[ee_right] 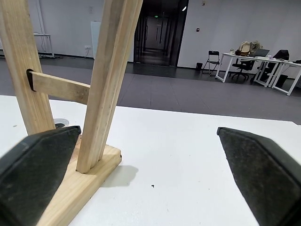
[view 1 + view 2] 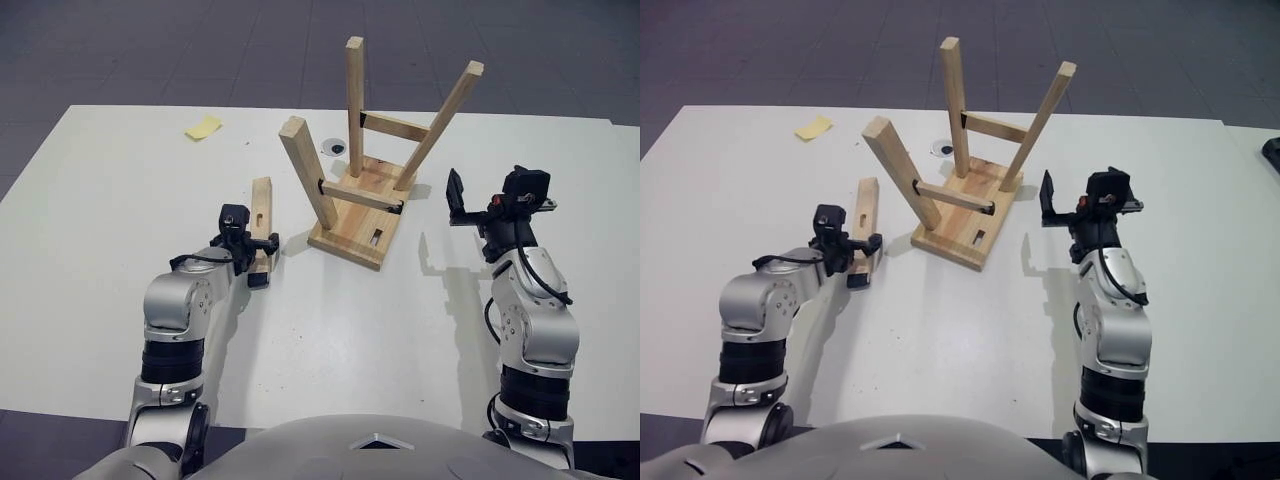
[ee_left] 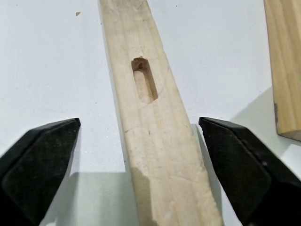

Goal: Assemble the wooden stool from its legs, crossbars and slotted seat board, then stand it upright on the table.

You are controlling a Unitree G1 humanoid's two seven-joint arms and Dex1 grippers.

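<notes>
Three legs [image 2: 308, 172] are already standing up out of the slotted seat board [image 2: 352, 235], which lies upside down near the middle of the white table [image 2: 120, 200]. You've got one crossbar [image 2: 358, 195] joining two of them, and another with one end free. The fourth leg [image 2: 262, 212] lies flat on the table just left of the seat board, mortise slot [image 3: 144, 80] facing up.

Your left gripper [image 3: 139, 125] is down over the near end of that loose leg with its fingers spread on either side, not clamped. Your right gripper [image 1: 148, 131] hangs wide open and empty just right of the stool, above the table. There's a yellow sticky note [image 2: 203, 127] at the far left.
</notes>
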